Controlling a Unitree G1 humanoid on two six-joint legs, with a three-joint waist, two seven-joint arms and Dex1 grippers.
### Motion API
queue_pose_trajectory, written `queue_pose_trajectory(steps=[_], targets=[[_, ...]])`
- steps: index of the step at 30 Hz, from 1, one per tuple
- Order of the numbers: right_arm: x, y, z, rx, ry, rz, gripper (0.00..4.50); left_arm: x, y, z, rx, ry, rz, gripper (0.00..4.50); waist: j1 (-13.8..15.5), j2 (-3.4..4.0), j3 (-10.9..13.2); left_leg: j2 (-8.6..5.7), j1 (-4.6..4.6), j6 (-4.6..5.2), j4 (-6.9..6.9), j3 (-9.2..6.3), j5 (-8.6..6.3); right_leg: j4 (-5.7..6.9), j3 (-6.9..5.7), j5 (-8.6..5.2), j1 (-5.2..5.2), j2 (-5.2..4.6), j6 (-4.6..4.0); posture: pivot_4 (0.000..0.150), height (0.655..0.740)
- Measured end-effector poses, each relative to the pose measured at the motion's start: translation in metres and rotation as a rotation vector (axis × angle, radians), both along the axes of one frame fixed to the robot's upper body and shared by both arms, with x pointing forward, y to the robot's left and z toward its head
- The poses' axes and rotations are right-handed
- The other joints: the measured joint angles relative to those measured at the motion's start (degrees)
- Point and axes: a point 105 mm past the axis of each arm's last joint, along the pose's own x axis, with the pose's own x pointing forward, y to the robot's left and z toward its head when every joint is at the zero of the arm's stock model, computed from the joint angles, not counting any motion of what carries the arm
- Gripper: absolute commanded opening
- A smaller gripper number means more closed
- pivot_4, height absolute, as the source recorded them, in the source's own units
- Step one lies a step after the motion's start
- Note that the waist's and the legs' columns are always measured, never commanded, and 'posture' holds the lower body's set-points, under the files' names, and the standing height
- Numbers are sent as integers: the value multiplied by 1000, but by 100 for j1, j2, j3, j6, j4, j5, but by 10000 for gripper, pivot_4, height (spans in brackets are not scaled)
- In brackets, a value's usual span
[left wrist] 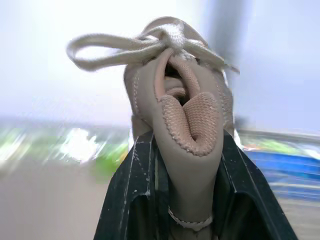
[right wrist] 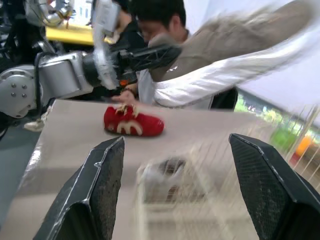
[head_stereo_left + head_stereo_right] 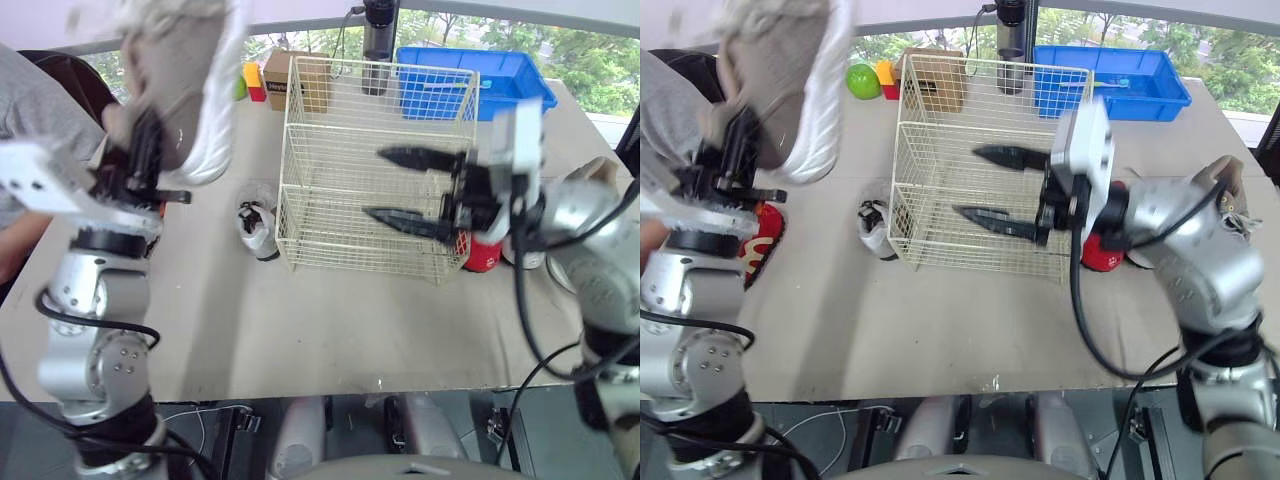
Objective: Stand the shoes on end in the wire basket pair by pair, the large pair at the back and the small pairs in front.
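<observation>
The left claw is clamped on a big beige shoe, held high above the table's left side. The right claw hangs with its fingers wide apart before the wire basket. A small shoe lies just beside the basket's left wall, and a red shoe lies farther left.

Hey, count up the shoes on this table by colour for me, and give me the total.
Beige: 2, the held beige shoe in the left pincer and the beige shoe at the table's right edge.
Red: 2, the left red shoe and the right red shoe.
White and black: 2, the small shoe beside the wire basket and the partly hidden one beside the right red shoe.
Total: 6 shoes visible.
</observation>
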Motion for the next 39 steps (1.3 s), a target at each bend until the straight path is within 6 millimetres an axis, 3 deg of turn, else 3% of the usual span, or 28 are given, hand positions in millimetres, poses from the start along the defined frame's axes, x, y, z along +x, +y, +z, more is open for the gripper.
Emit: queue_pose_trajectory(steps=[2,5,8,11,13,16,23,26,27,28,30,33,34,36,39], targets=[[7,-3,26,-65,-31,-38,31655,2,-24,-12,166,-2,-147,7053,-28,3,3,-8,-1,3,-1,10,-2,-2,5,-1,-2,1,1,1500,7400],[17,0,58,-127,-37,-39,31655,18,-29,-24,352,-24,-207,7053,-157,22,22,0,-6,3,-5,28,-1,8,9,-2,-22,19,-1,1500,7400],[33,0,83,-245,-63,-106,31655,24,-39,-16,541,-181,-270,7053,-189,29,26,12,-6,3,-13,29,-1,7,7,-2,-26,30,-1,1500,7400],[58,-4,67,-415,-22,-147,31655,15,-54,-4,664,-382,-333,7053,-186,20,20,17,-8,3,-14,44,-2,-3,12,-1,-24,25,2,1500,7400],[73,-10,50,-511,10,-150,31655,22,-55,-15,715,-378,-347,7053,-189,26,22,12,-10,8,-14,64,-5,-2,28,-1,-31,19,5,1500,7400],[86,-16,37,-588,63,-146,31655,22,-61,-13,726,-440,-360,7053,-177,27,22,14,-72,10,8,62,-6,11,25,1,-88,14,8,1500,7400],[83,-17,33,-671,96,-79,732,23,-62,-13,774,-522,-332,7035,-162,27,21,23,-85,10,20,58,-5,47,21,1,-109,13,8,1500,7400],[83,-17,35,-654,105,-76,264,25,-61,-14,800,-569,-303,7035,-166,27,21,17,-81,10,32,56,-5,72,20,1,-111,17,8,1500,7400],[83,-17,35,-646,107,-78,0,25,-61,-12,796,-566,-302,16603,-168,27,21,14,-82,10,42,53,-5,83,20,0,-112,19,7,1500,7400],[85,-20,35,-626,116,-93,0,27,-58,-6,729,-532,-309,18978,-172,27,21,16,-82,10,49,50,-5,91,19,0,-113,19,7,1500,7400],[92,-24,33,-564,168,-141,0,34,-45,12,462,-380,-315,28131,-183,28,23,44,-91,10,69,16,-5,103,15,0,-115,19,7,1500,7400],[101,-30,32,-402,291,-222,0,47,-6,28,-128,21,-400,41614,-216,32,26,52,-94,9,72,0,-6,103,13,0,-116,3,8,1500,7400],[101,-31,37,-332,315,-246,0,51,3,18,-279,183,-426,43731,-216,36,30,55,-97,8,74,-6,-6,103,7,1,-116,0,9,1500,7400],[97,-28,47,-227,315,-274,0,52,2,-5,-412,382,-452,43731,-200,39,34,56,-101,7,71,-18,-6,96,-1,1,-118,3,8,1500,7400],[88,-16,47,-92,317,-274,0,39,-35,-44,-504,618,-555,43731,-155,35,32,58,-111,4,75,-22,-6,96,-3,0,-117,2,8,1500,7400]])
